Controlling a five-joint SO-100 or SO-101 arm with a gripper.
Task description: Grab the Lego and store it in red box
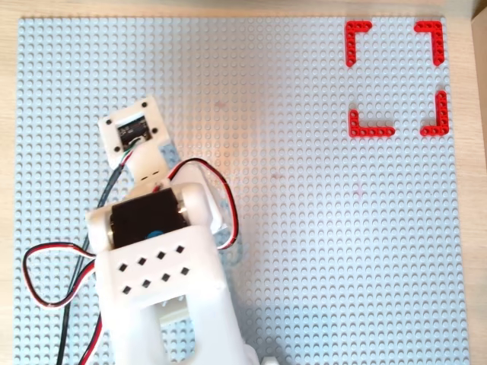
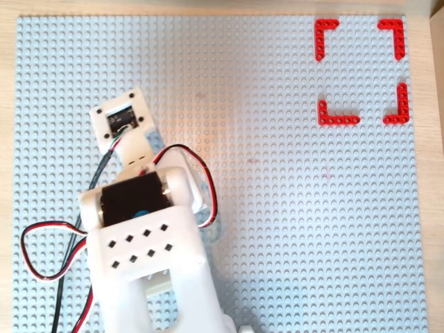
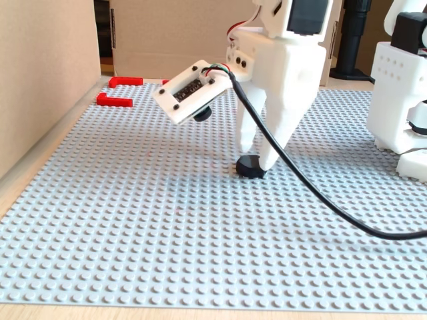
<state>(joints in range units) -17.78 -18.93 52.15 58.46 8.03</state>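
In both overhead views the white plastic arm (image 1: pixel 163 281) enters from the lower edge over the grey studded baseplate (image 1: pixel 304 251), with red and black cables (image 1: pixel 53 274) looping at its left and a white camera mount (image 1: pixel 135 131) projecting toward the upper left; the arm hides the claw and the Lego. The red box (image 1: pixel 396 80), a square outline of four red L-shaped corner pieces with gaps between them, lies at the baseplate's upper right corner, well apart from the arm. In the fixed view the white two-finger claw (image 3: pixel 257 157) points downward with its tips at the baseplate, partly open, its fingers standing on either side of the small dark glossy Lego (image 3: pixel 249 167), which rests on the studs near the middle; whether the fingers press it cannot be told. The red box (image 3: pixel 115 100) appears far back at left.
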